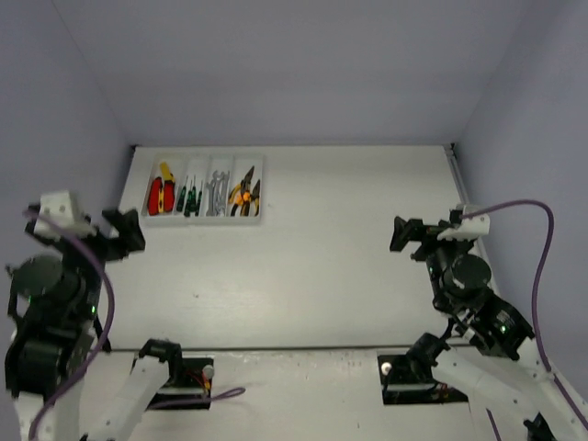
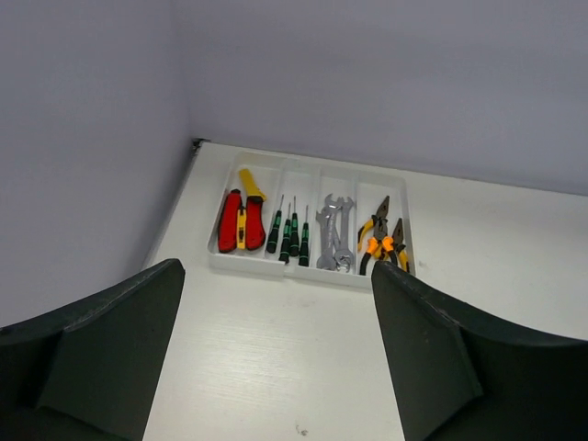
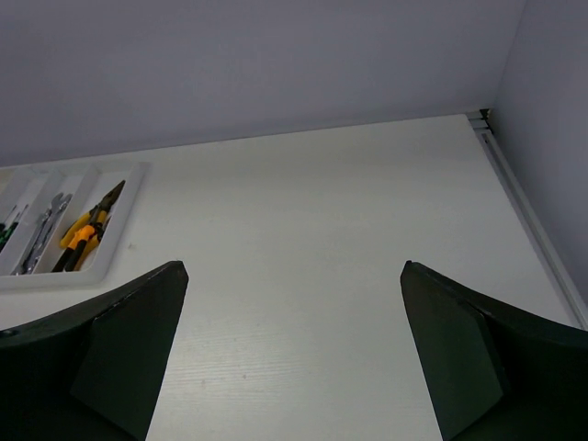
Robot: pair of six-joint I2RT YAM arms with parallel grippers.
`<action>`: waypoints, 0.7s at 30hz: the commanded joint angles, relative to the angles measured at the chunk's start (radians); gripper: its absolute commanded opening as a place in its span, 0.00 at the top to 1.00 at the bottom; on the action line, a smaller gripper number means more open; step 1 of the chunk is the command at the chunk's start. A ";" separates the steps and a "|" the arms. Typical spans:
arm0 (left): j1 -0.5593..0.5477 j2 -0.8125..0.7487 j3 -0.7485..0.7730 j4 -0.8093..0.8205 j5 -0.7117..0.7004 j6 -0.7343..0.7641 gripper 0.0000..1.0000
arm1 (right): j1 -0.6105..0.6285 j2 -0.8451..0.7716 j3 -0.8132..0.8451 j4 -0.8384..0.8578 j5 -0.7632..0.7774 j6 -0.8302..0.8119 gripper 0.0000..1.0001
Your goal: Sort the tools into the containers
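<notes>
Sorting looks finished: tools lie in the tray, my left claw and right claw gape empty; parking remains.

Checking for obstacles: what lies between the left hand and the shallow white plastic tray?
Only bare tabletop between left hand and tray, per left wrist view.

Overhead and both wrist views, all toward the tray

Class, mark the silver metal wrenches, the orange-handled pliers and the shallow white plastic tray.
silver metal wrenches (image 2: 333,237), left wrist view, mid-shaft.
orange-handled pliers (image 2: 374,246), left wrist view, an orange handle.
shallow white plastic tray (image 2: 303,179), left wrist view, bare floor at far end.
</notes>
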 commanded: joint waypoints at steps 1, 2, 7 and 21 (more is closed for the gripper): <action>0.003 -0.140 -0.186 -0.049 -0.107 -0.032 0.18 | -0.004 -0.035 0.017 -0.011 0.094 -0.033 0.00; 0.003 -0.176 -0.217 -0.053 -0.118 -0.037 0.17 | -0.004 -0.050 0.013 -0.012 0.101 -0.037 0.00; 0.003 -0.293 -0.312 -0.055 -0.145 -0.058 0.17 | -0.003 -0.103 -0.014 -0.019 0.133 -0.034 0.00; 0.003 -0.341 -0.479 -0.032 -0.163 -0.184 0.17 | -0.001 -0.131 -0.039 -0.021 0.146 -0.010 0.00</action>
